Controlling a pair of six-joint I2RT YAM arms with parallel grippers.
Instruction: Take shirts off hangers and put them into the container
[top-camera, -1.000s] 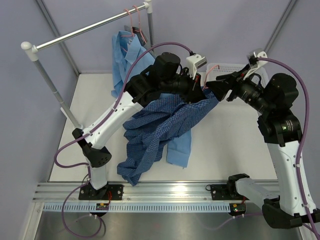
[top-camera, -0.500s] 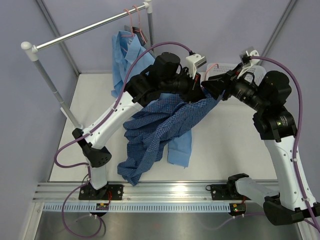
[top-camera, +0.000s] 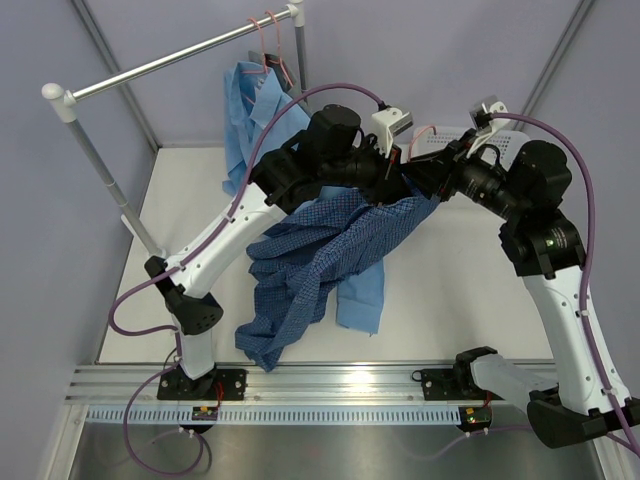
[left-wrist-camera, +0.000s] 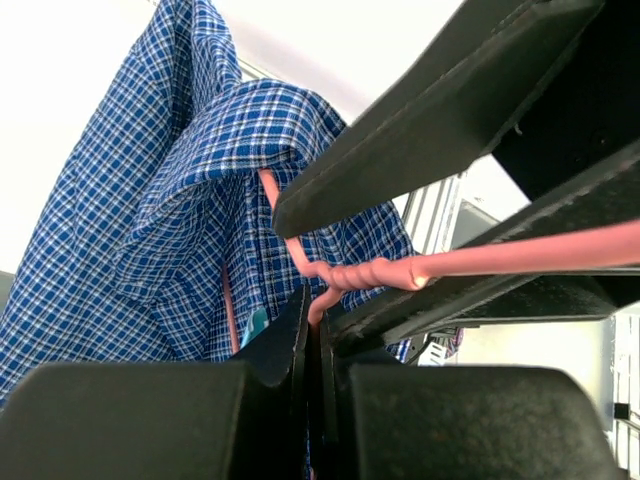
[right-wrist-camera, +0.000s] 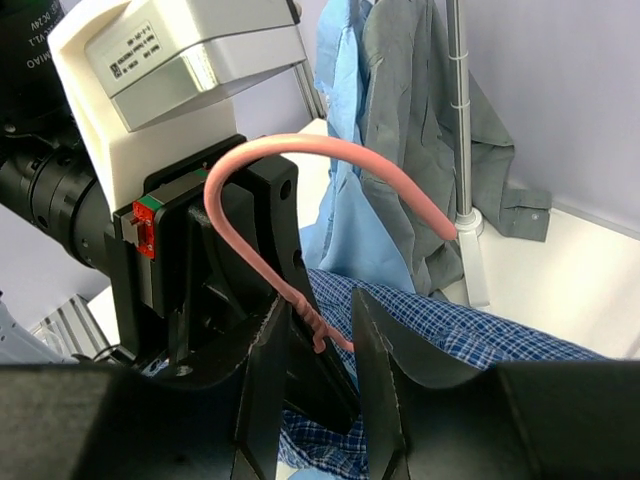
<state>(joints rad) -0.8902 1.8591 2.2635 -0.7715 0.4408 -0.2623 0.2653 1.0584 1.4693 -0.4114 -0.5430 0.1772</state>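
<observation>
We see the left claw (left-wrist-camera: 312, 318) pressed tight on the twisted neck of a pink hanger (left-wrist-camera: 372, 272), which it holds up over the middle of the table (top-camera: 455, 290). The dark blue checked shirt (left-wrist-camera: 150, 230) is on that hanger, and its cloth falls to the table and trails toward the near edge. The right claw (right-wrist-camera: 320, 345) has its jaws partly apart, one finger on each side of the same neck just below the hook. A sliver of space shows on both sides of the wire, so it has hold of nothing. The container (top-camera: 440, 143) sits at the far right corner, behind the two claws. The light blue shirt (top-camera: 248, 115) hangs from the rail (top-camera: 170, 62) by the far left corner. The right wrist view also shows the grey shirt (right-wrist-camera: 415, 90) next to it, against the rack's upright. A white camera housing (right-wrist-camera: 170, 55) on the left wrist carries a printed label (right-wrist-camera: 135, 55), but its lines are too small to read. On the black casing behind it we can make out only the letters MIAO — the rest is cut off.
</observation>
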